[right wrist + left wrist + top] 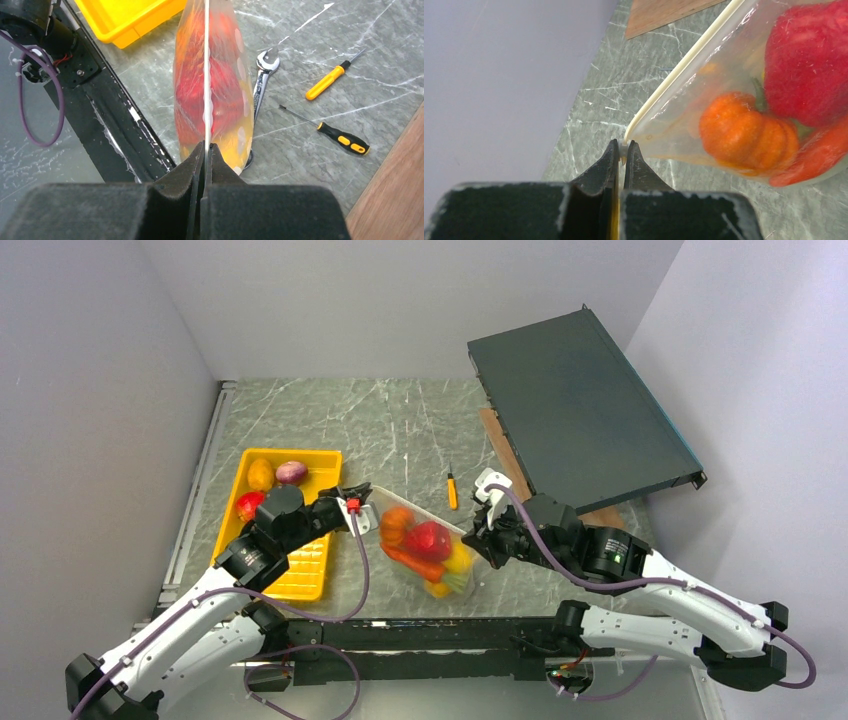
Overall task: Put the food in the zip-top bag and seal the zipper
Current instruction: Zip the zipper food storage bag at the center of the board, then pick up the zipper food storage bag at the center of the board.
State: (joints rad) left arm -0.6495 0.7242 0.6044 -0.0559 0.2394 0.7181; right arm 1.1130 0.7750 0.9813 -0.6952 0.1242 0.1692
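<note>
While our left gripper (622,147) and right gripper (206,147) each pinch an end of the zipper (674,75), stretching the bag (674,120) between them over the table (400,430), we count most food (427,540) inside, three pieces (291,472) left in the tray (305,562), and the seal we cannot judge.

Clear plastic zip-top bag (684,112) (glossy food (744,135) inside); marble-look table (589,115).
</note>
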